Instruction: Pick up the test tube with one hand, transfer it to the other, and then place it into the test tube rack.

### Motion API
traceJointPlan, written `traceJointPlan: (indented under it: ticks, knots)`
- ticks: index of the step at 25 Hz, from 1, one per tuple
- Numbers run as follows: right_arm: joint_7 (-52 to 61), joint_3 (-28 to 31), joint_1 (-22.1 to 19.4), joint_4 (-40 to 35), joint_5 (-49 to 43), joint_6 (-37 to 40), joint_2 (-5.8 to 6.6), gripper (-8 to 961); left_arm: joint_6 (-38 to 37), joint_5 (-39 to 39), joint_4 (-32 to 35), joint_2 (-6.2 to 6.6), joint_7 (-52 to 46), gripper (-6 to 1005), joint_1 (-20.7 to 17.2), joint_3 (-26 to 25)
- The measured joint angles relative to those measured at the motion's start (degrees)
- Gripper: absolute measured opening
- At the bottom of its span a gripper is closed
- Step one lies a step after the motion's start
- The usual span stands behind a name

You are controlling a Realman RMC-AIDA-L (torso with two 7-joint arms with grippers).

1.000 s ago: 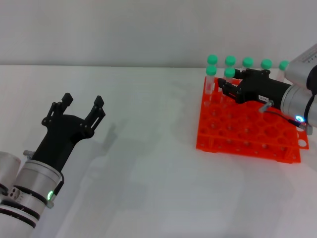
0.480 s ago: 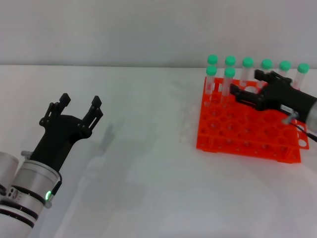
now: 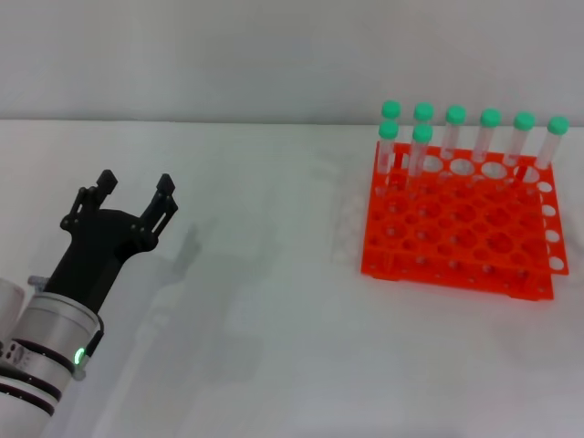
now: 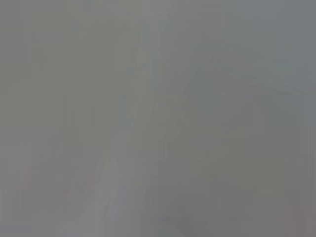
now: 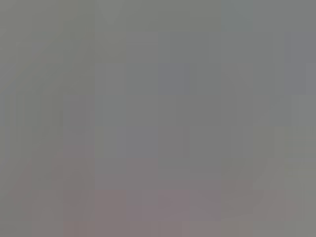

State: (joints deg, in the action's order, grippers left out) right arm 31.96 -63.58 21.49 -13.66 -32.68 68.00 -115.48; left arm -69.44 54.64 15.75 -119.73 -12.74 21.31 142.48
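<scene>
The orange-red test tube rack (image 3: 456,242) stands on the white table at the right. Several green-capped clear test tubes stand upright in it: a back row and two in the second row at its left end, one of them the test tube (image 3: 418,151) with its cap at the second column. My left gripper (image 3: 135,190) is open and empty, low over the table at the left, far from the rack. My right gripper is out of view. Both wrist views show only blank grey.
The white table (image 3: 274,274) runs from the left arm to the rack. A pale wall stands behind the rack. Many rack holes in the front rows hold no tube.
My right gripper has drawn back from the rack to the right and left the view, leaving a tube standing in the second row. My left gripper has moved slightly to the left.
</scene>
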Motion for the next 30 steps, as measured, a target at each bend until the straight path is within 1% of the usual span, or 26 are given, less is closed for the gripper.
traceJointPlan:
  ticks: [3, 6, 12, 18, 25, 30]
  knots:
    - [-9.41, 3.89, -0.76, 7.60, 6.73, 6.54, -0.32, 870, 0.02, 0.03, -0.71, 0.01, 0.00, 825, 0.71, -0.12]
    - [-13.60, 4.74, -1.19, 13.20, 11.67, 10.11, -0.50, 870, 0.07, -0.14, -1.09, 0.03, 0.04, 825, 1.33, -0.03]
    - [-13.28, 4.84, -1.06, 15.79, 12.38, 10.43, -0.67, 872, 0.71, -0.05, -1.76, 0.03, -0.27, 827, 1.49, -0.27]
    - [-13.10, 4.93, -0.01, 18.47, 12.01, 10.51, -0.71, 868, 3.48, -0.03, -3.18, 0.08, -1.49, 834, 3.09, -0.29]
    - [-12.94, 4.96, -0.41, 19.69, 12.34, 10.65, -0.71, 868, 4.35, 0.34, -3.48, 0.22, -1.49, 840, 4.53, -0.53]
    - [-12.48, 4.96, -0.70, 19.71, 12.37, 10.72, -0.71, 868, 4.49, 2.49, -3.35, 0.11, -1.55, 842, 5.32, -0.60]
